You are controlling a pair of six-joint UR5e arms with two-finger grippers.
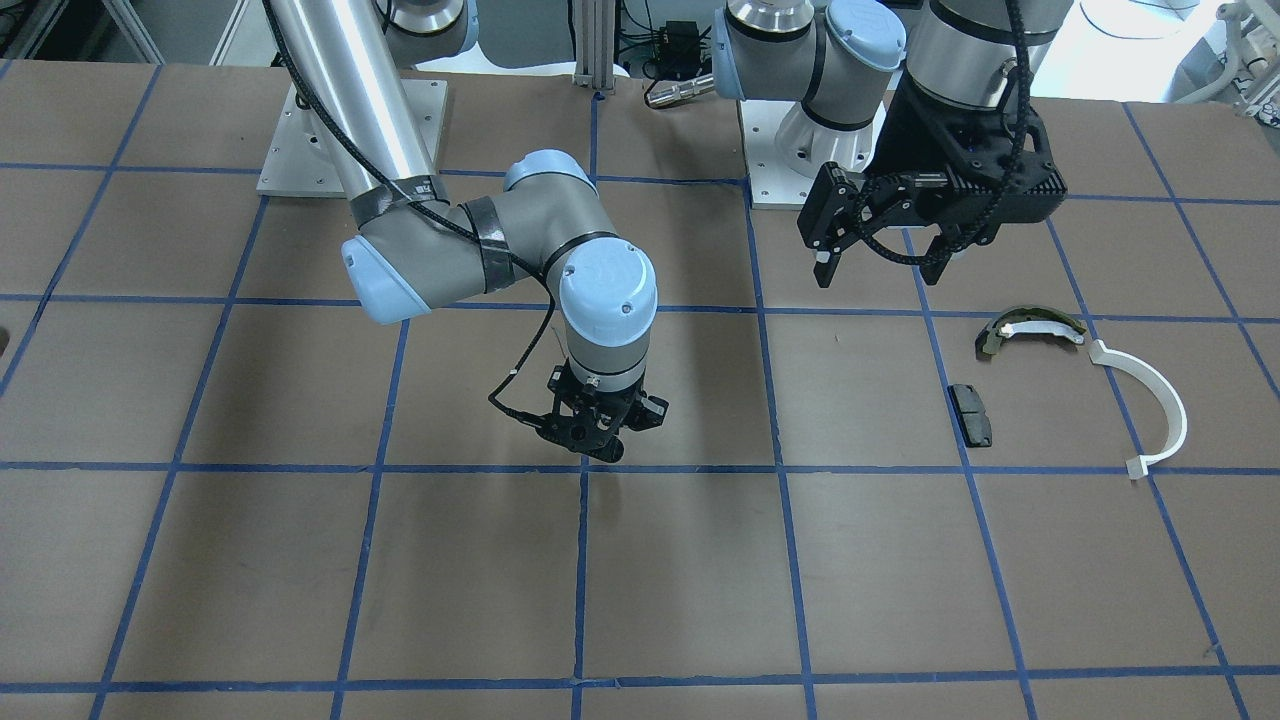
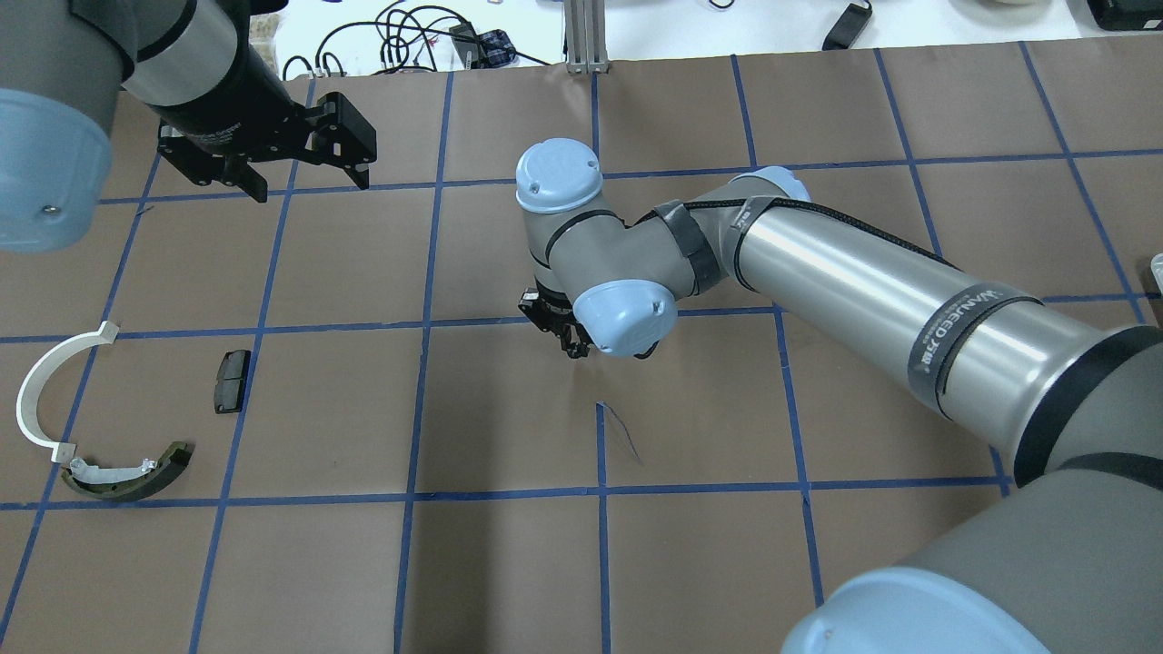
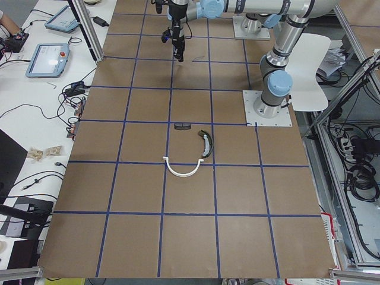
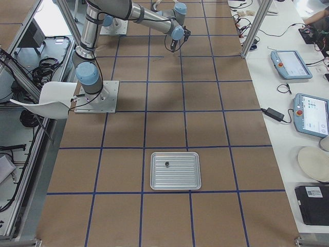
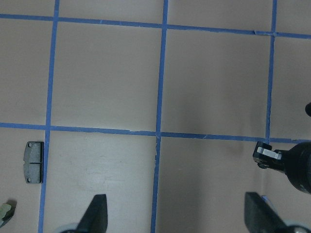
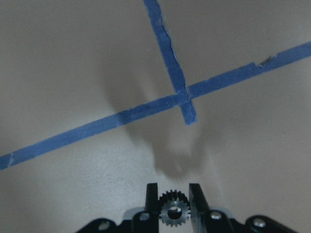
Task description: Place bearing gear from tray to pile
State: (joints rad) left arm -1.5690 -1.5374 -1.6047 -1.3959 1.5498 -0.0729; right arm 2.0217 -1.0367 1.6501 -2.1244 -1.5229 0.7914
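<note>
Gear point(image 6: 174, 212): you will find it pinched between the right gripper's point(image 6: 174, 198) fingers, above mid-table, well apart from the pile point(image 1: 1035, 320). Left gripper point(image 1: 880, 268): jaws wide, empty, hovering near the pile.

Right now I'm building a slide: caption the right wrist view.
Right gripper pinches a small toothed metal gear above the brown blue-taped table.

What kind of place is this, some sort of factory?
Most likely a robotics research lab, not a factory: two grey-and-blue robot arms bolted to a brown table gridded with blue tape, and blue-grey touchscreen control tablets on white side benches.
</note>
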